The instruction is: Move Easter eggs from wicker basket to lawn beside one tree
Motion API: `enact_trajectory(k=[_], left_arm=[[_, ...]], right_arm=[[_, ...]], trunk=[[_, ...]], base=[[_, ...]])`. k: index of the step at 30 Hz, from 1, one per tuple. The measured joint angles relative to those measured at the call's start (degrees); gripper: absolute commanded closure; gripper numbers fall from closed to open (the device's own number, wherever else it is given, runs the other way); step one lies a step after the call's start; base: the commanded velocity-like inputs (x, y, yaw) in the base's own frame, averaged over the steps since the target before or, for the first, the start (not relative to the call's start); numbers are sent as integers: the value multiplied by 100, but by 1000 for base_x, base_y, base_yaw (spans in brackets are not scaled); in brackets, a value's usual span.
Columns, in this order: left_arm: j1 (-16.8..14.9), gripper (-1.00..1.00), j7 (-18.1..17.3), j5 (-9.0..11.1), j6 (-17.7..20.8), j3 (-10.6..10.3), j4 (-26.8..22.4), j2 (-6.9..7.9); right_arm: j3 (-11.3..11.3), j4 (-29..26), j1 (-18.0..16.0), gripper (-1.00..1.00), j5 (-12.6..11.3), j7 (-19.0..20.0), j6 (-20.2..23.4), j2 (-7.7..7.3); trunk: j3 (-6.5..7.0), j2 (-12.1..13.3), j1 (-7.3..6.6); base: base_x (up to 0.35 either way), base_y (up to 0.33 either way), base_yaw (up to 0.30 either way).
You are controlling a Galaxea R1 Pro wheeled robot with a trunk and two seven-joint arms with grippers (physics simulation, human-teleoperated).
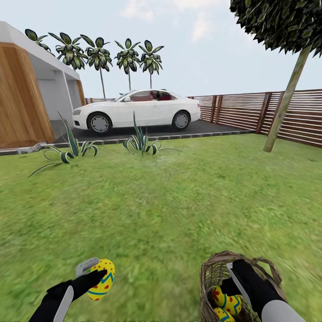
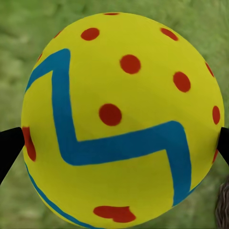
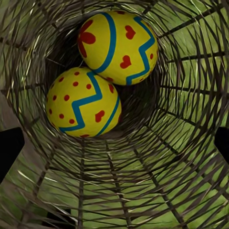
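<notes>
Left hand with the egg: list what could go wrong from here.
1. The left hand pinches the egg only at its sides; the smooth, rounded shell could slip onto the lawn, far from the tree.
2. The right hand holds the wicker basket; tilting it might spill both remaining eggs.

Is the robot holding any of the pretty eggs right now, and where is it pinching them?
Yes, one. The left gripper pinches a yellow egg by its two opposite sides. The right gripper holds the wicker basket; two eggs lie loose there.
</notes>
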Motion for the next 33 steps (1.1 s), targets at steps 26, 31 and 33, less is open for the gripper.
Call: enact_trajectory(k=[26, 31, 33], left_arm=[[0, 100, 5, -57, -3, 7, 0, -70], [0, 100, -4, -192, -4, 10, 0, -83], [0, 100, -4, -196, -9, 10, -4, -88]], right_arm=[[1, 0, 0, -100, 8, 0, 0, 3], [1, 0, 0, -100, 8, 0, 0, 0], [1, 0, 0, -100, 8, 0, 0, 3]], trunk=[[-467, -1043, 571], [-557, -1243, 681], [-592, -1324, 725]], base=[[0, 0, 0], [0, 0, 0], [0, 0, 0]])
